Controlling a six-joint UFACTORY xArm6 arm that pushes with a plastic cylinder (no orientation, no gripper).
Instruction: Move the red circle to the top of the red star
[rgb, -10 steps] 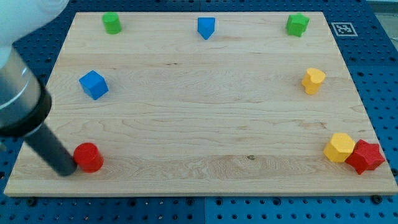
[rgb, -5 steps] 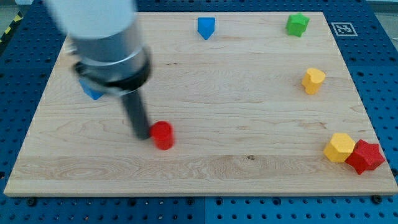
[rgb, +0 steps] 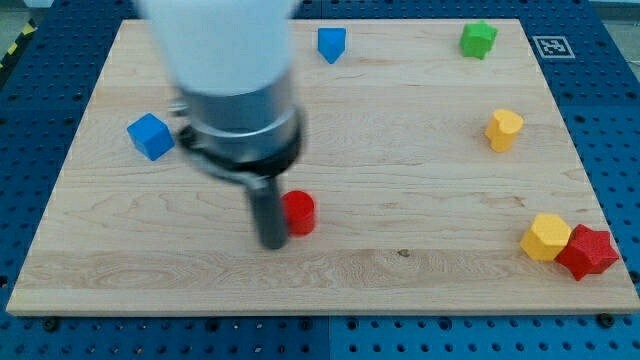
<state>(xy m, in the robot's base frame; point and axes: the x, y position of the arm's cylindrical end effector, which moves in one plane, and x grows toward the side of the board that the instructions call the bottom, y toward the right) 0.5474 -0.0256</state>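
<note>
Camera view, left to right: rod's tip (rgb: 274, 242), no gripper so nothing clasped, touching red circle (rgb: 298, 213) at lower centre-left, red star (rgb: 587, 251) far off at lower right beside yellow block (rgb: 546, 237).

We see a wooden board (rgb: 400, 270) lying on a blue perforated table (rgb: 600, 100). A blue cube (rgb: 150, 136) sits near the board's left side, and a blue block (rgb: 331, 44) stands at the top edge. A green block (rgb: 478, 39) occupies the top right. A yellow block (rgb: 504, 130) sits at the right, another yellow block (rgb: 546, 237) lower down. A black-and-white marker (rgb: 549, 46) lies beyond the board's top right corner.
</note>
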